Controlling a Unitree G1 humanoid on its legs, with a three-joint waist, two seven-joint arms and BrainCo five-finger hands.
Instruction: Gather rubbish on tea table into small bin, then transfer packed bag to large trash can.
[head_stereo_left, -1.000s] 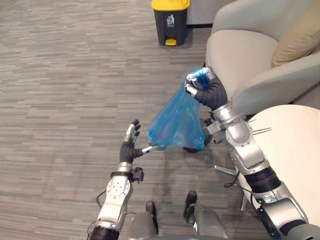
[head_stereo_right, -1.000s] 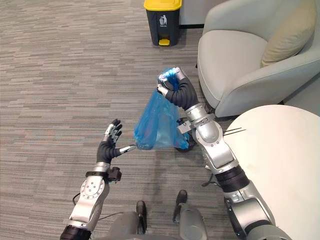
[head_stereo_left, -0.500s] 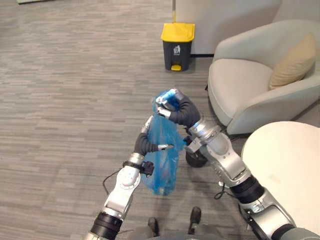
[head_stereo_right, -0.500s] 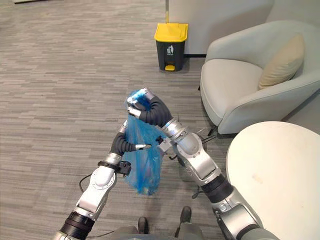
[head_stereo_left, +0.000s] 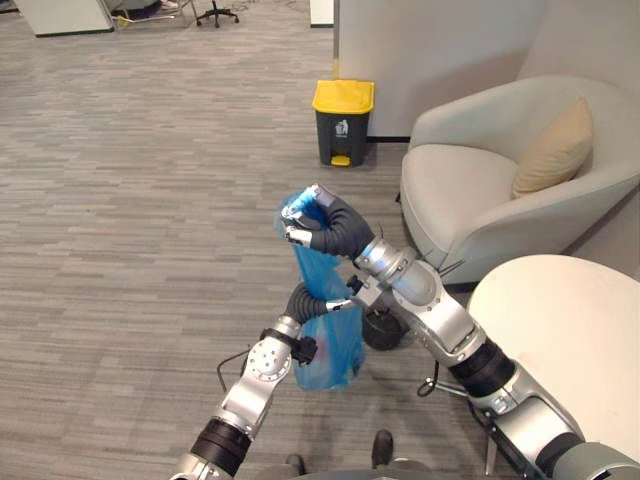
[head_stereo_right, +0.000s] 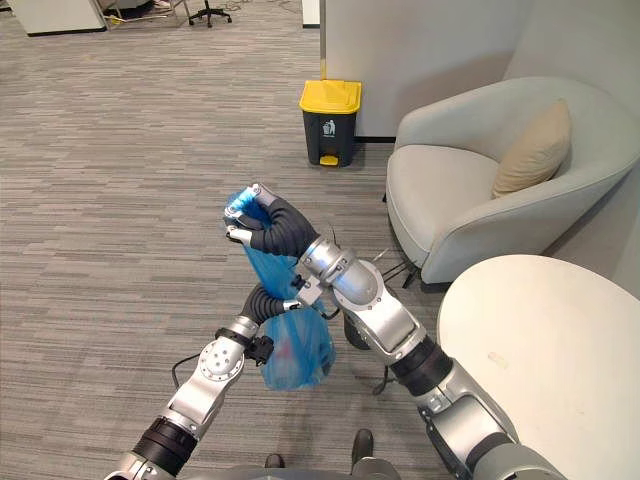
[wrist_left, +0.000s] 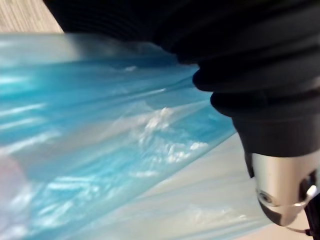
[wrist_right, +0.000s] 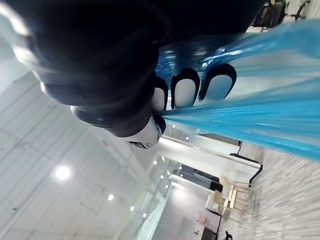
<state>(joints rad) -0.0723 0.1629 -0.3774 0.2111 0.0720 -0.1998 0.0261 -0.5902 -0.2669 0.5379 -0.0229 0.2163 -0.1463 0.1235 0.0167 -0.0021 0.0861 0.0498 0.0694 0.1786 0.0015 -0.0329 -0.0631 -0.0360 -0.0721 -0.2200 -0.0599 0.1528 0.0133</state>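
Right hand (head_stereo_left: 318, 222) was clenched round the blue bag's (head_stereo_left: 330, 352) bunched top, with the bag hanging below. Left hand (head_stereo_left: 308, 298) was against the bag's middle; couldn't tell its grip.

Grey striped carpet floor (head_stereo_left: 120, 200) covers the room. Far right, a pale armchair (head_stereo_left: 470, 190) holds a beige cushion (head_stereo_left: 553, 148), with a light wall (head_stereo_left: 440, 40) behind it. An office chair (head_stereo_left: 215, 12) stands far left.

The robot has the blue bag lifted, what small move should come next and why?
Probably close the left hand round the bag's middle: the right hand is curled round the top of the blue bag, and the left hand rests against it lower down.
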